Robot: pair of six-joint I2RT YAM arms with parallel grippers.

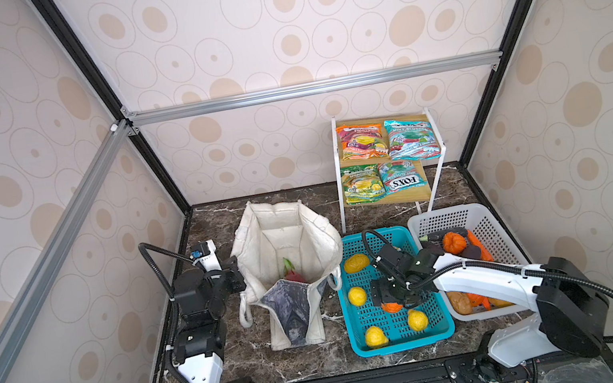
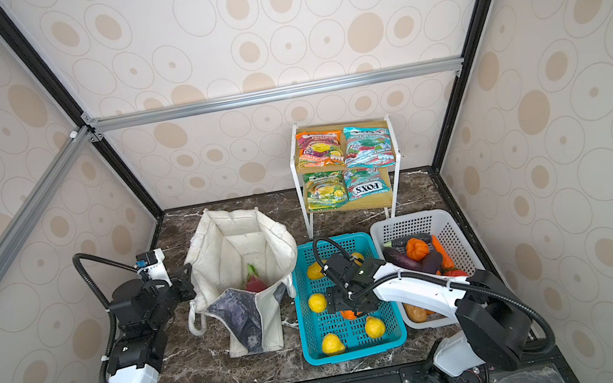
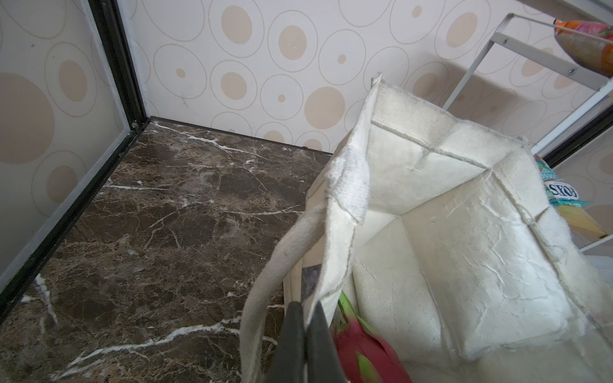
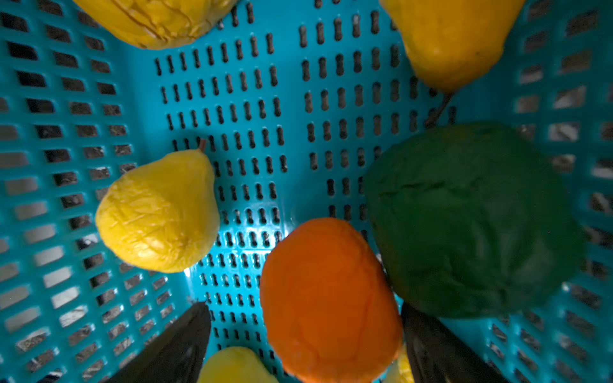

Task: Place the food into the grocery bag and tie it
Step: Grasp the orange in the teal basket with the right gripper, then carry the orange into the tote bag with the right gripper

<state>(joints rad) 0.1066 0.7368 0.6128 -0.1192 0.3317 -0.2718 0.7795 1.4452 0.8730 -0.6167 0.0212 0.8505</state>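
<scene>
1. Orange is the colour I am after: the orange (image 4: pixel 328 298) lies on the floor of the teal basket (image 1: pixel 364 343), with my right claw (image 4: pixel 303 315) spread around it, one jaw on each side and no grip yet.
2. The wrist view shows the jaws off-centre. One is close against the orange and the other stands apart from it. I would shift the claw sideways first, so that both jaws meet the fruit together and it does not skid away.
3. A dark green fruit (image 4: pixel 471 219) sits just beside the orange on the near-jaw side. I judge that jaw must stay in the narrow gap between them or it will pinch both.
4. The skin looks creased and soft, so I would close slowly and stop once it dents.
5. A yellow pear (image 4: pixel 159 212) lies clear of the other jaw and should be no trouble.
6. My left claw (image 3: pixel 306 306) is pressed together on the rim of the bag (image 1: pixel 282 230), next to a handle (image 3: pixel 265 282), holding the mouth wide. The bag stands on the surface (image 1: pixel 247 350) just beside the basket, with a dragon fruit (image 1: pixel 294 274) already inside.
7. I would lift straight up over the basket wall, then cross to the open mouth.
</scene>
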